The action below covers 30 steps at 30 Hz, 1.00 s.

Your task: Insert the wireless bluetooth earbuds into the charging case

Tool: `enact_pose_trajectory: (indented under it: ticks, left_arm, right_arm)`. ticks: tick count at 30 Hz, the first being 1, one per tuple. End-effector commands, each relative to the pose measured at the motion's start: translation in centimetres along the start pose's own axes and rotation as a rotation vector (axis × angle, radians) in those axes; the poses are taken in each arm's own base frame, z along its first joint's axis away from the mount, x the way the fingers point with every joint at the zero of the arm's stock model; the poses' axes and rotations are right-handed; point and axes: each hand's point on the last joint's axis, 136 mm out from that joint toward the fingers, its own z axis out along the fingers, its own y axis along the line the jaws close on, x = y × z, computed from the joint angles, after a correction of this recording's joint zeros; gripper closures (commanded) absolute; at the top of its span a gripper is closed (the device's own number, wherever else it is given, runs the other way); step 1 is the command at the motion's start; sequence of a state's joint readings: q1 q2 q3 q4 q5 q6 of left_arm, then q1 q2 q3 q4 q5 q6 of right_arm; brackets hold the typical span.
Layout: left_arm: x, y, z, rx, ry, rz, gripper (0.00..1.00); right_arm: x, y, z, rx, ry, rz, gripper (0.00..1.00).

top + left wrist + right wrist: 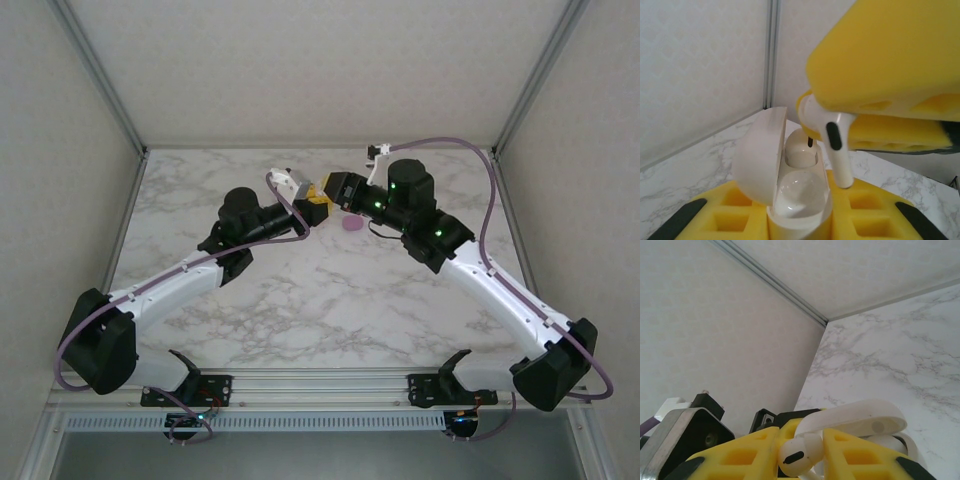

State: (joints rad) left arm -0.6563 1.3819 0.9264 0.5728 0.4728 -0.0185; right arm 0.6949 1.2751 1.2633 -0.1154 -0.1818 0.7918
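Above the marbled table (330, 300), a glossy white earbud (832, 145) hangs over its open case (800, 195).
The right gripper (800, 452) pinches its bulb between yellow foam pads (740, 460), stem down; the left gripper (800, 220) clamps the smooth, rounded case.

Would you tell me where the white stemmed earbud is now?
In the left wrist view, the white stemmed earbud hangs in the right gripper, stem tip beside the right rim of the open white charging case in the left gripper.
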Motion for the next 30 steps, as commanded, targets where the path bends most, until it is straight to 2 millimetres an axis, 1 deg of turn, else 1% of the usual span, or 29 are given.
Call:
enact_pose_trajectory:
  ticks: [1,8,13,17,20,26,30]
  left_arm:
    - [-2.9,-1.3,0.1,0.048,-0.078,0.053,0.83]
    - [-3.6,-1.3,0.0,0.041,-0.101,0.041,0.83]
    - [-4.2,-0.7,-0.2,0.007,-0.134,0.026,0.83]
    - [-4.7,-0.6,-0.3,0.0,-0.156,0.012,0.83]
    - [-5.0,-0.8,-0.4,0.006,-0.164,0.009,0.83]
    - [-5.0,-1.2,-0.5,0.028,-0.166,0.017,0.83]
    - [-5.3,-1.3,-0.8,0.03,-0.177,0.019,0.84]
  right_arm:
    - [-0.8,1.2,0.3,-0.018,-0.033,-0.05,0.73]
    - [0.1,1.0,1.1,-0.004,-0.016,-0.098,0.73]
    - [0.9,0.6,0.7,0.008,0.0,-0.126,0.73]
    - [1.3,-0.2,0.2,0.026,-0.005,-0.144,0.73]
    - [1.2,-0.5,-0.3,0.041,-0.018,-0.151,0.73]
    - [0.6,0.1,-1.0,0.025,-0.045,-0.144,0.73]
    - [0.6,0.4,-1.3,0.01,-0.052,-0.139,0.73]
